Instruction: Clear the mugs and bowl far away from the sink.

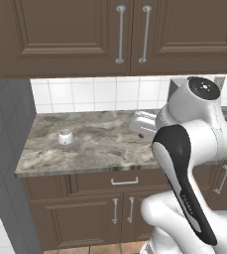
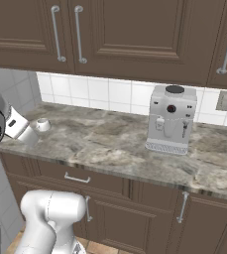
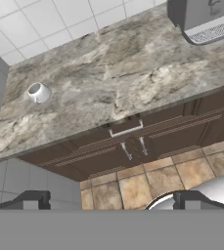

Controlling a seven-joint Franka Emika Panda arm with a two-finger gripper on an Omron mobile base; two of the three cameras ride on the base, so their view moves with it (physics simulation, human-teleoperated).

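A small white mug (image 1: pixel 65 137) stands alone on the marble counter (image 1: pixel 100 149) near its left end, close to the tiled wall. The same mug (image 2: pixel 42 124) lies just beyond my hand in the right base view, and the mug (image 3: pixel 38 92) sits at the upper left of the hand view. My gripper (image 3: pixel 112 200) is open with nothing between its fingertips (image 3: pixel 33 200). It hovers above the counter's front part, to the right of the mug and apart from it. The bowl and the sink are out of view.
A grey coffee machine (image 2: pixel 170 119) stands on the counter to the right, against the tiles. Brown wall cabinets (image 1: pixel 120 34) hang overhead. A grey panel (image 1: pixel 6 163) closes the counter's left end. Drawers and doors (image 3: pixel 128 141) sit below, over a tiled floor.
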